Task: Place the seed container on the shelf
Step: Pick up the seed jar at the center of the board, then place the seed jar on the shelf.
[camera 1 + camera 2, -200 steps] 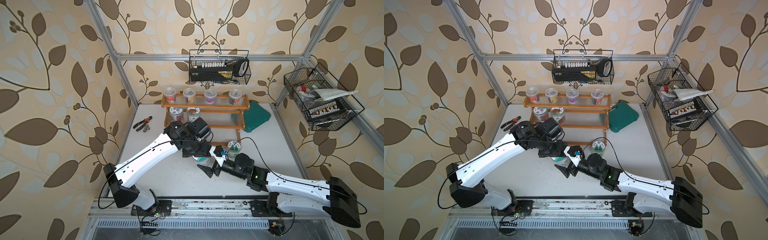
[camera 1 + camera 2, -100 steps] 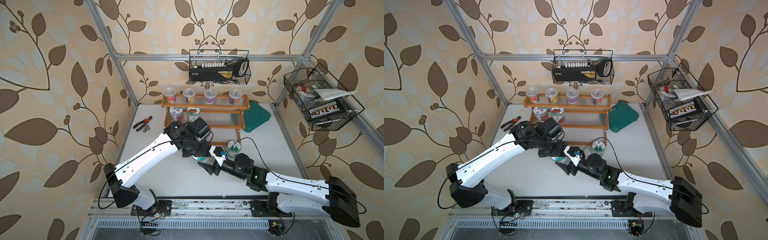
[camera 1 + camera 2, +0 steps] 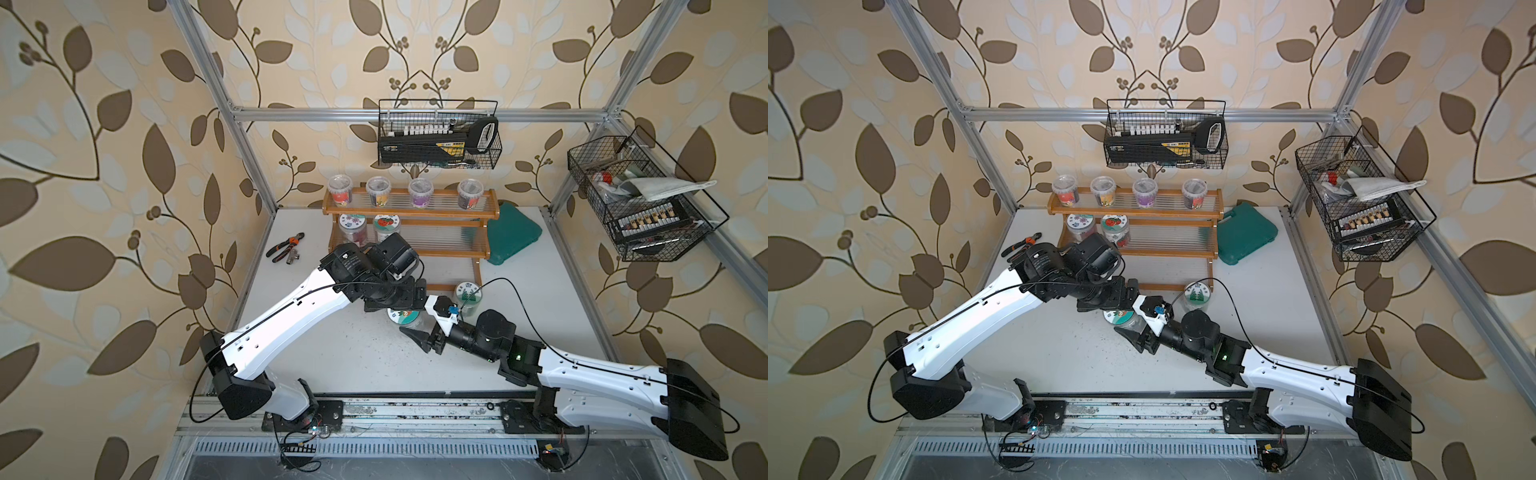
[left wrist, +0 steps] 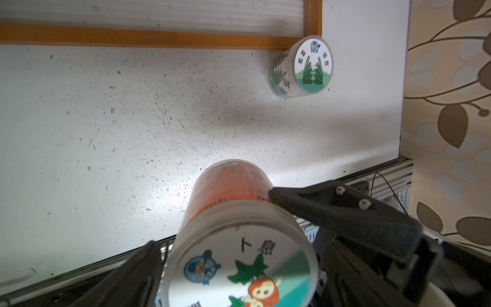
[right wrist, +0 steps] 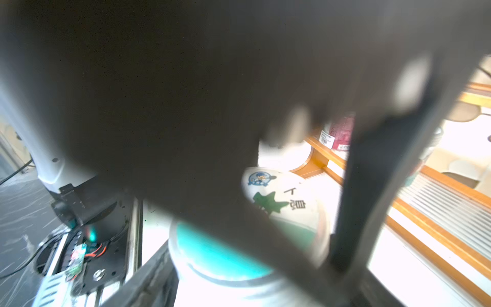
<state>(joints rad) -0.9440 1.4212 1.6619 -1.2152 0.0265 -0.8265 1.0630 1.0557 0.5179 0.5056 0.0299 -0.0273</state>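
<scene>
Seed container (image 3: 402, 316) upright held above table (image 3: 353, 357), 6 o'clock of shelf (image 3: 440, 212). Left gripper (image 4: 211, 217) straddles it, jaws wide, no hold. Right gripper (image 3: 411, 332) seems clamped on container wall, view blurred. Probably light, stiff, slippery plastic; hold under lid rim.

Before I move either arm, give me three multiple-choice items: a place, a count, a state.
1. The green-plant jar stands: A) on the top tier; B) on the table beside the shelf's front right post; C) in a basket.
2. Top-tier jars number: A) two; B) three; C) four.
3. The carrot jar's lid is: A) on; B) off; C) beside it.
B: both top views show it on the table by the post. C: four stand in a row. A: the left wrist view shows the printed lid seated.
</scene>
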